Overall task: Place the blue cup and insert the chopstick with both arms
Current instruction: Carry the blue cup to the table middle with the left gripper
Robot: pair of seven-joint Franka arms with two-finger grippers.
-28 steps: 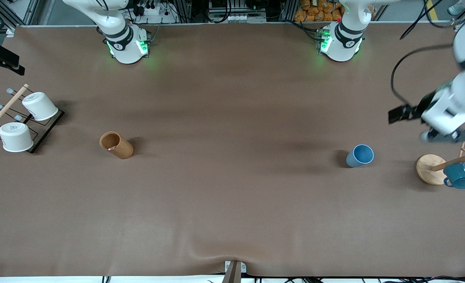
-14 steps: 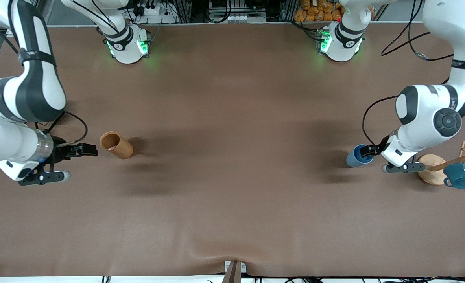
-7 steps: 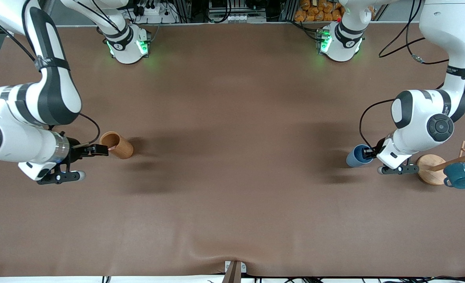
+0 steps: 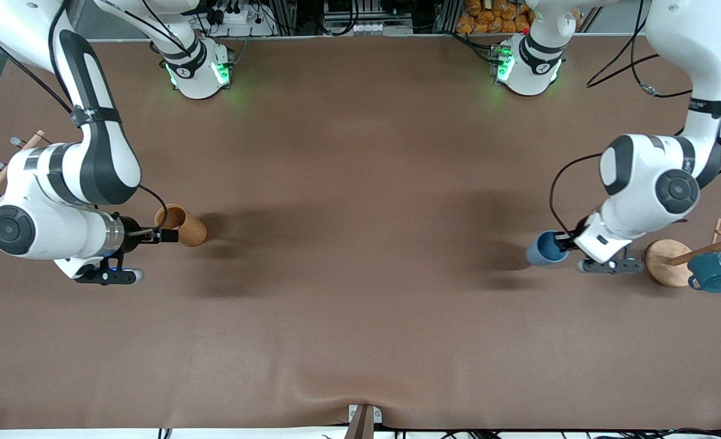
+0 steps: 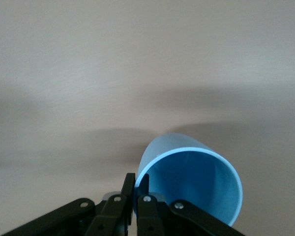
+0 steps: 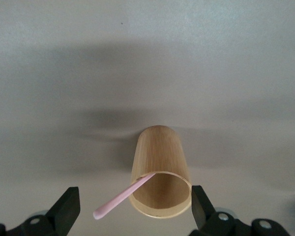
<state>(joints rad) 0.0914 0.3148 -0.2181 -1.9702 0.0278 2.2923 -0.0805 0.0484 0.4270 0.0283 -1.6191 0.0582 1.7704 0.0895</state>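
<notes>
Table: a wide brown mat [image 4: 360, 274] fills the front view, rippled at bottom centre; cables and equipment line the top edge.
Arms: both bases glow green along the top; the right arm curls down at the frame's far left, the left arm at its far right.
Racks: a wooden cup rack [image 4: 671, 262] carrying a teal mug [image 4: 711, 272] at the lower right edge; a pale dowel [image 4: 3, 174] shows at the left edge.
Wooden holder: a bamboo tumbler [image 4: 182, 224] stands left of centre, still housing the chopstick [image 6: 124, 195], whose pink end pokes over the rim.
Blue cup: the blue cup [image 4: 542, 248] sits right of centre, tipped, pinched at its rim.
Left gripper: the left gripper [image 5: 136, 194] is clamped on the cup wall, fingers close together either side of the rim.
Right gripper: the right gripper [image 4: 160, 235] is at the holder's mouth, fingers wide apart around the stick.
Progress: early, it appears; the cup is grasped but not placed, the stick not yet gripped or inserted.
</notes>
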